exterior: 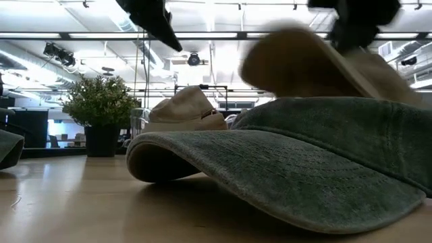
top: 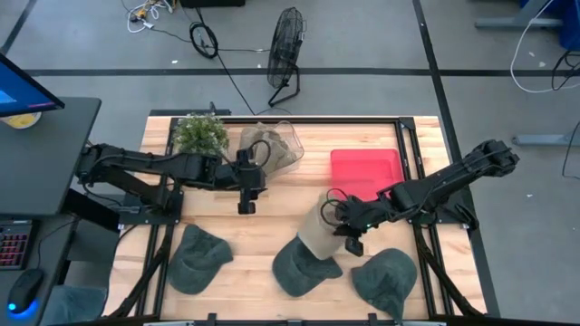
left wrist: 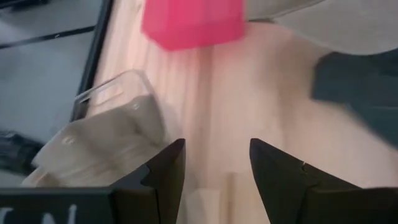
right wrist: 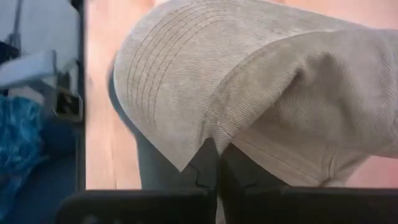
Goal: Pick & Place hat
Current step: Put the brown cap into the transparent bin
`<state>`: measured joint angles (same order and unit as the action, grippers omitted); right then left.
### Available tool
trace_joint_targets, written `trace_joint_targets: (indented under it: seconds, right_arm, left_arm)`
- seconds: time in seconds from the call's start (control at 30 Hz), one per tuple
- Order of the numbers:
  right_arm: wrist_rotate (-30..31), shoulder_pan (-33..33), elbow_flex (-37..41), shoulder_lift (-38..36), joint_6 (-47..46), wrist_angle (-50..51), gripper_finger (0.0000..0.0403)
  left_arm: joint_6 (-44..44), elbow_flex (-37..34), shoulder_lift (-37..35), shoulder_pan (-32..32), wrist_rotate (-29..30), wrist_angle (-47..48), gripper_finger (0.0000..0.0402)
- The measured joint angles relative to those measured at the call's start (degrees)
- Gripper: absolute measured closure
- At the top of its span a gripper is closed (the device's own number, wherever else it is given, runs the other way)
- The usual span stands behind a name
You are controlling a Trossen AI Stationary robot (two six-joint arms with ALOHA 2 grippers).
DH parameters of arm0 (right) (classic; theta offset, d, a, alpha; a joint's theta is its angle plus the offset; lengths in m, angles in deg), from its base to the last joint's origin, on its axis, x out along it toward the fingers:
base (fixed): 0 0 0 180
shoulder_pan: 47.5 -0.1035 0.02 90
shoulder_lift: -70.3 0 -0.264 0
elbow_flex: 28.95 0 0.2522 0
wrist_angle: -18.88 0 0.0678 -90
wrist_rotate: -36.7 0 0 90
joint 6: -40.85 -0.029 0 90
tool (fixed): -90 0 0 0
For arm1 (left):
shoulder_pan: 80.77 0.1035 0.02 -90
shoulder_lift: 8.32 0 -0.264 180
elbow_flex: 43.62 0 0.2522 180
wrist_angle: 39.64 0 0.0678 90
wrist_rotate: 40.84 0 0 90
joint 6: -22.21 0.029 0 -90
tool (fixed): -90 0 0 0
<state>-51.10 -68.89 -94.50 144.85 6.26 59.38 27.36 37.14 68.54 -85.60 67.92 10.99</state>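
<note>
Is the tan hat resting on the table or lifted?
Lifted. The right hand is shut on the tan hat, which hangs above a green hat in the low view.

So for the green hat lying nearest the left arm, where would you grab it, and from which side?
Probably the brim of the green hat, from straight above. It lies flat and alone on the table, so thin fabric suits a pinch. The left gripper hangs open nearby; the right gripper is shut on the tan hat.

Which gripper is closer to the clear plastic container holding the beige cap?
Left. The left gripper hangs open just beside the clear plastic container; the right gripper is farther off, shut on a tan corduroy cap.
</note>
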Motion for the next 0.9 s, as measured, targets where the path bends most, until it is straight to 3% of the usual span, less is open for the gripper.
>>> trace_joint_targets:
  seconds: [0.2,0.43,0.9]
  right_arm:
    - [3.69,0.50,-5.26,0.00,9.44,0.11,0.0400]
    - [11.57,4.68,-5.62,1.37,21.46,-5.57,0.0401]
    - [11.95,13.58,-5.64,12.23,46.55,-19.41,0.0401]
  left_arm:
    - [0.02,0.00,0.00,-2.32,-1.26,-1.45,0.0218]
    - [0.66,0.00,0.02,-4.28,-1.32,-5.55,0.0218]
    - [14.76,0.06,0.66,-4.00,-1.31,-15.64,0.0218]
